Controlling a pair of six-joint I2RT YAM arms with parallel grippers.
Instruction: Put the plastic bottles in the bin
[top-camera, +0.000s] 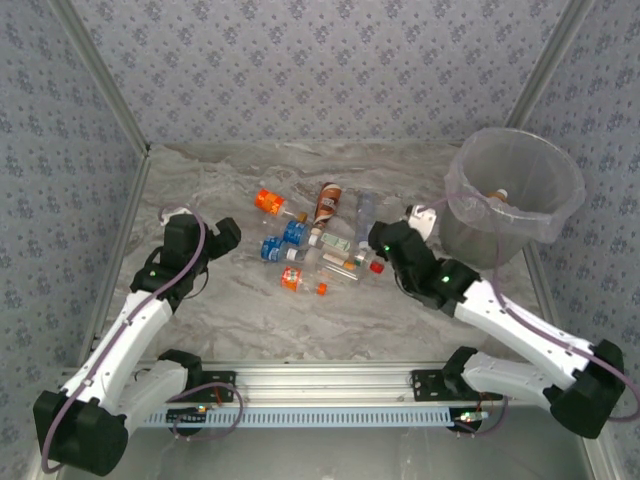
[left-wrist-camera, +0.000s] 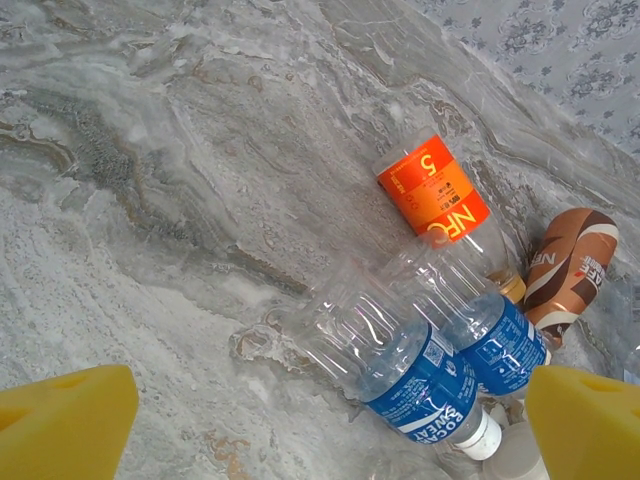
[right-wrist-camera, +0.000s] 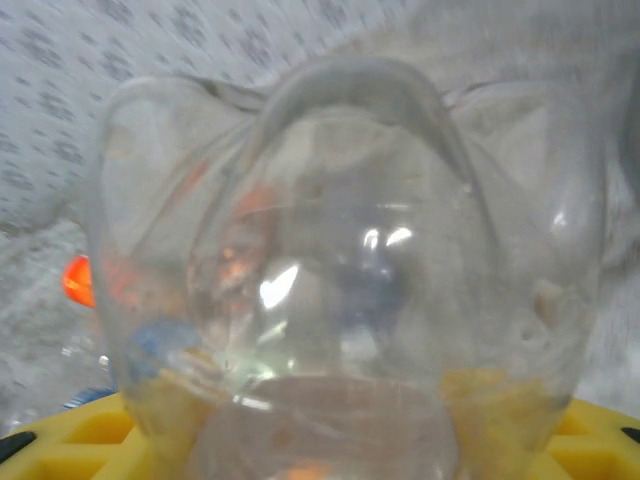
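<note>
Clear bottle (right-wrist-camera: 340, 260) between right pincer's (top-camera: 380, 240) jaws, left pincer (left-wrist-camera: 325, 425) agape

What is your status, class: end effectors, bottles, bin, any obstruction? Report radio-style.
Left end effector open to the left of blue-labelled bottles. Right end effector around a clear bottle, grip unconfirmed. Bin upright, far right; no obstacle seen between.

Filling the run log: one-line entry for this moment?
left jaws open, facing blue-label bottles | right jaws shut on clear bottle | bin at far right

White arms (top-camera: 135, 325), black joints (top-camera: 80, 430), yellow-fingered hands (left-wrist-camera: 330, 420)
</note>
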